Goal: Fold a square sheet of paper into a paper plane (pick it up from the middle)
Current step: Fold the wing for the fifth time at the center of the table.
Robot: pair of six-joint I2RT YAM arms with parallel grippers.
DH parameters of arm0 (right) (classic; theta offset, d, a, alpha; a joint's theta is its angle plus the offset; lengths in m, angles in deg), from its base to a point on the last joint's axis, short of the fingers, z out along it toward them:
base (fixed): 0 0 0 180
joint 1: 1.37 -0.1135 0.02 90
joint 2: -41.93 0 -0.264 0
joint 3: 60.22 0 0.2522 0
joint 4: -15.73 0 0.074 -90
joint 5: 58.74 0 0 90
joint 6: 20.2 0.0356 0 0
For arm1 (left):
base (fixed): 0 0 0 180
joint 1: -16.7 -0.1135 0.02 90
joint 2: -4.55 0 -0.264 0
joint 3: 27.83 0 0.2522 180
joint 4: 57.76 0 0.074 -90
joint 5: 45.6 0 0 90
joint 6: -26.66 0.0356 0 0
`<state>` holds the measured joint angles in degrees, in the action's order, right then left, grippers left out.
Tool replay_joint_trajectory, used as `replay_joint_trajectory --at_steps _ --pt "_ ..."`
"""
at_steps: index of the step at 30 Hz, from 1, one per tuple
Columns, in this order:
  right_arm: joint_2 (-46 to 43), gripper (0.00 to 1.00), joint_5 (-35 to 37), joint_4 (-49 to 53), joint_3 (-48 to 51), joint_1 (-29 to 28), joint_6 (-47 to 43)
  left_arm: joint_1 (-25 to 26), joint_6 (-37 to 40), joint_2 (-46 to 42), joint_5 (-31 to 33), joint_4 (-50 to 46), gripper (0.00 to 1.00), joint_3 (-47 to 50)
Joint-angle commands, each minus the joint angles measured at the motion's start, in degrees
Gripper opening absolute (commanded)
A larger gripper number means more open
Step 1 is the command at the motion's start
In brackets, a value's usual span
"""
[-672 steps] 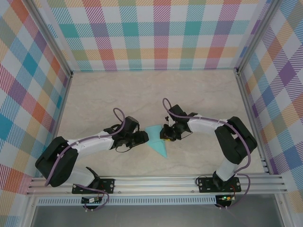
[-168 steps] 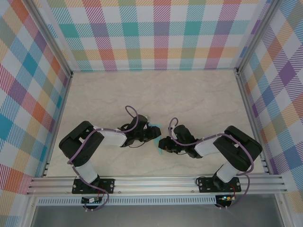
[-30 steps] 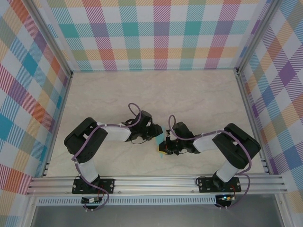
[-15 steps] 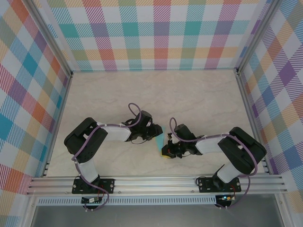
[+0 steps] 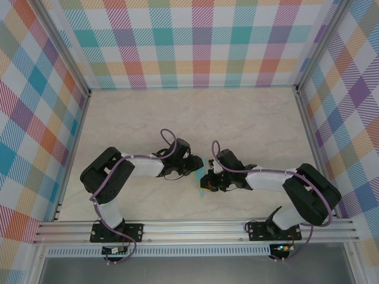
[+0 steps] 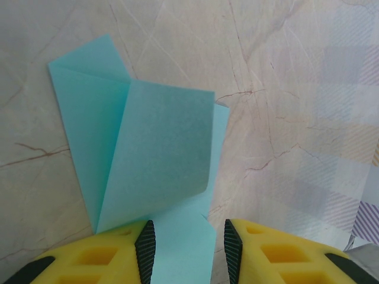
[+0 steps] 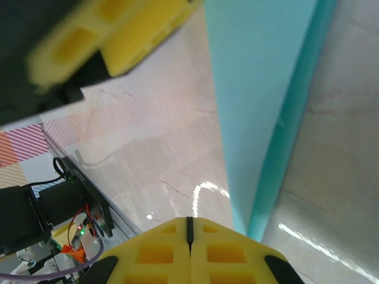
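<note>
The paper plane (image 6: 148, 171) lies on the surface (image 5: 177, 118), one flap raised. The left gripper (image 6: 185, 236), jaws apart, straddles its end, probably steadying it. The right gripper (image 7: 189, 228), closed and empty, sits beside the folded edge, probably for creasing.

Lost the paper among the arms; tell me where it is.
In the top view the paper lies on the table just front of centre, between the left pincer and the right pincer, partly hidden by them.
</note>
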<state>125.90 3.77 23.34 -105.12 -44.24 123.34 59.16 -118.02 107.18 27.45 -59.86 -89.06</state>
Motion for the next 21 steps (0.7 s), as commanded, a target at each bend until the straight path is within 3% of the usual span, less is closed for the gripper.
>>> replay_joint_trajectory --at_steps 1,6,10,21 --pt "2.69 0.02 1.62 -1.97 -2.43 -0.23 0.03 0.62 -0.34 5.65 2.45 -3.75 0.39 2.04" --pt "9.33 0.02 -0.47 -7.6 -2.22 -0.11 1.63 0.69 -0.31 5.47 2.2 -3.71 0.39 1.96" --pt "13.23 0.01 -0.75 -6.02 -1.11 -0.17 0.9 0.63 -0.27 5.3 2.15 -3.31 0.39 2.29" --pt "15.08 0.0 -1.43 -4.91 3.8 -0.19 -1.58 0.61 1.4 4.07 2.51 -3.99 0.42 1.54"
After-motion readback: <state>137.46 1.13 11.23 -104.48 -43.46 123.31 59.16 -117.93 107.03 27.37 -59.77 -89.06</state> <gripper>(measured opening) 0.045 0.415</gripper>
